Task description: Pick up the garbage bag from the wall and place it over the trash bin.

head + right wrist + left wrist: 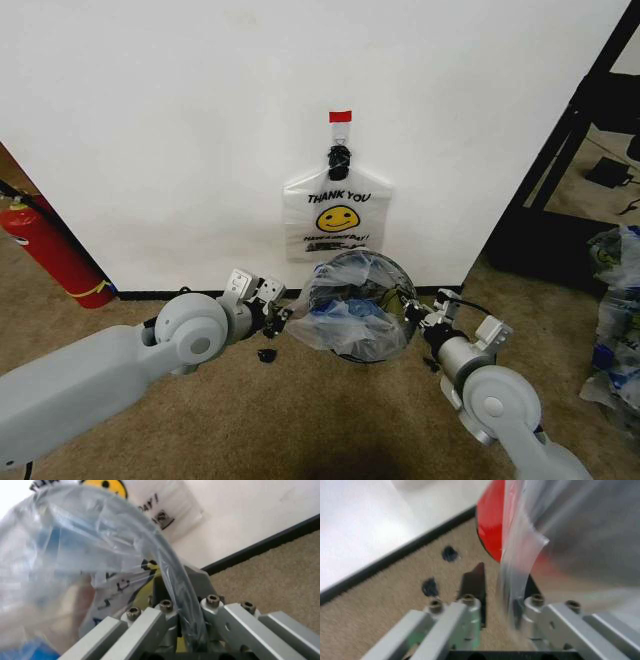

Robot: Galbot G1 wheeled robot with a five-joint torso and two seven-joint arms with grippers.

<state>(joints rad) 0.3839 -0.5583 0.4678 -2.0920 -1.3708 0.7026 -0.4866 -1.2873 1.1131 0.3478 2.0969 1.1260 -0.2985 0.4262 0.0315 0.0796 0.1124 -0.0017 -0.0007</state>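
Gripping the garbage bag (350,310) with my right gripper, I have it draped over the trash bin (385,262) low against the wall (180,130) — its clear, crinkled film with blue patches covers the bin's mouth. My left gripper (282,318) sits at the bag's left edge; in the left wrist view a fold of film runs down between my fingers (470,611), which stand a little apart, so whether they pinch it I cannot tell. My right gripper (418,318) is clamped on a fold of the bag's film. A white smiley bag (337,215) hangs on the wall above from a black clip (340,157) under red tape (341,117).
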